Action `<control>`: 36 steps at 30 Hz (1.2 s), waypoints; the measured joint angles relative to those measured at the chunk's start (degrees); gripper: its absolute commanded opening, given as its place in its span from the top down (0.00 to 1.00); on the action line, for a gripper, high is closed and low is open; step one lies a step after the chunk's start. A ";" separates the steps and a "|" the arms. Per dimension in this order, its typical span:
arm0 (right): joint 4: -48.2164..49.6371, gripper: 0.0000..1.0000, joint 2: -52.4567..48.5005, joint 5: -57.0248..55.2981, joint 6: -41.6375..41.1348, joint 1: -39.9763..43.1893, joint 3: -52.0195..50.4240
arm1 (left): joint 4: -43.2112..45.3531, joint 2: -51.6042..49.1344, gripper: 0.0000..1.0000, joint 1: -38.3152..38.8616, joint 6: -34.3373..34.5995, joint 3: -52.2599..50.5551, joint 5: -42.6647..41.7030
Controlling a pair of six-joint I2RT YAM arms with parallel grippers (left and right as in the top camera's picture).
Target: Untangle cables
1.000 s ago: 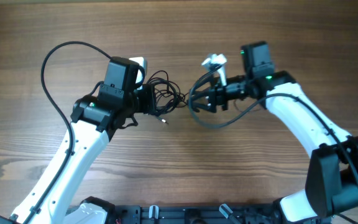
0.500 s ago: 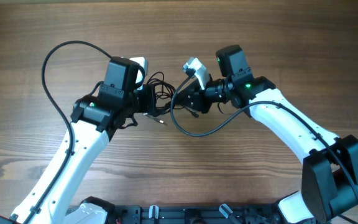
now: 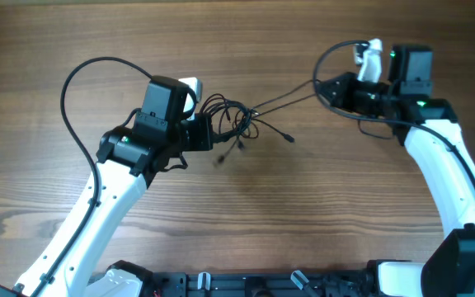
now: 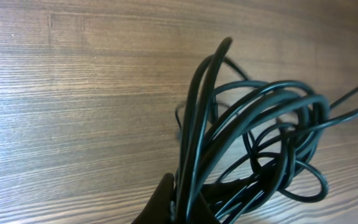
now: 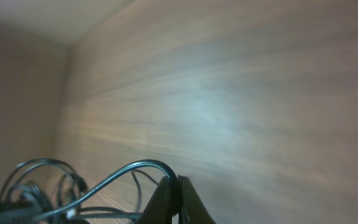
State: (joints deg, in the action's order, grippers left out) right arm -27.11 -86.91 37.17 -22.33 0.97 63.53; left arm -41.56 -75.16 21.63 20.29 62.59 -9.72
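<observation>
The cables (image 3: 231, 122) are a knotted bundle of thin black cords left of the table's middle. My left gripper (image 3: 209, 134) is shut on the bundle's left side. In the left wrist view the loops (image 4: 263, 124) fan out from my closed fingertips (image 4: 166, 198). Two strands run taut from the knot up to my right gripper (image 3: 326, 88), which is shut on them at the far right. The right wrist view shows one of them arching out of the closed right gripper (image 5: 178, 190). A loose plug end (image 3: 290, 137) lies right of the knot.
Bare wooden tabletop (image 3: 320, 206) lies all round. My left arm's own thick black cable (image 3: 71, 82) loops out at the left, and the right arm's thick cable (image 3: 328, 49) curls above its wrist. A black rail (image 3: 237, 285) runs along the near edge.
My right gripper closed on two strands near the bundle, then pulled away to the far right, drawing them taut. The bundle shifted slightly right. The left gripper stayed shut and nearly still.
</observation>
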 measured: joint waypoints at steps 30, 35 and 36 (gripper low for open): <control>-4.24 0.39 -5.20 11.15 45.07 -22.38 0.00 | 1.46 -0.04 0.96 -1.16 -24.76 0.02 -14.84; -4.33 0.50 -5.70 10.71 45.20 -22.38 0.00 | 1.49 -0.04 0.96 -1.16 -24.76 0.02 -14.84; -4.63 0.51 -5.73 10.71 45.22 -22.38 0.00 | 1.57 -0.04 0.96 -1.16 -24.74 0.02 -14.84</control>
State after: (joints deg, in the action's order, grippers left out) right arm -31.75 -92.64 47.88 22.90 -21.41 63.53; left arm -39.99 -75.20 20.47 -4.45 62.61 -24.56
